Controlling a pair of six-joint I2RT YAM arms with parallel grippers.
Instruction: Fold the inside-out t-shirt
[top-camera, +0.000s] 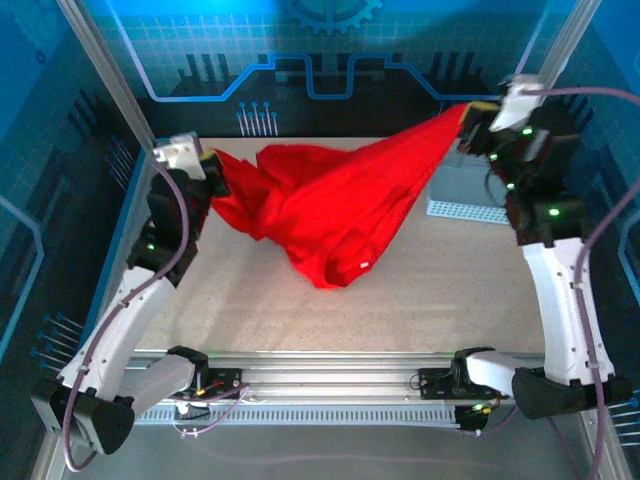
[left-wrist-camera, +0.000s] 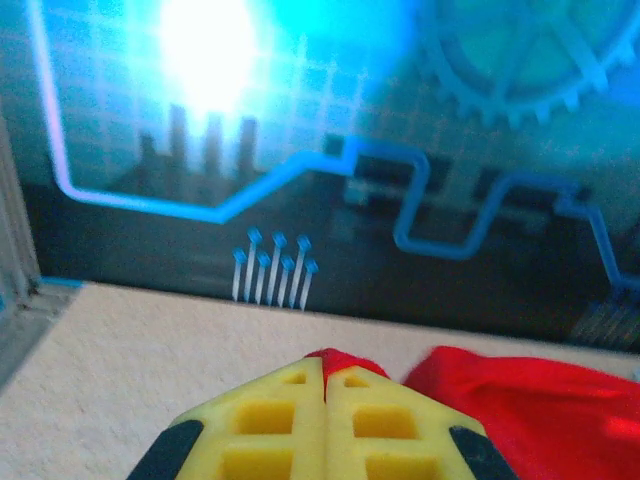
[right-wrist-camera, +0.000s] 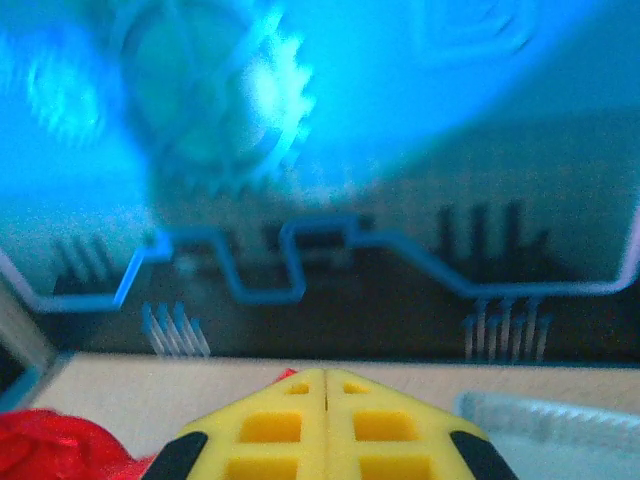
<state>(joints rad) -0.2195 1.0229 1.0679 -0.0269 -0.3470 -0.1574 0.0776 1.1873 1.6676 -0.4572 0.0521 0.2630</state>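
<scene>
Spread-out step: left gripper and right gripper are each clamped on an edge of the inside-out t-shirt, which hangs stretched between them and sags toward the table. Next move likely calls for laying it flat under even tension before any fold.

1. Basket: left end hidden behind shirt, right end behind R arm.
2. White speck low on shirt, prob. the label; too small to read.
3. L wrist cam: shirt blurred, cut off at right & bottom edges.
4. R wrist cam: basket blurred, cut off at right; shirt cut by bottom-left corner.
</scene>
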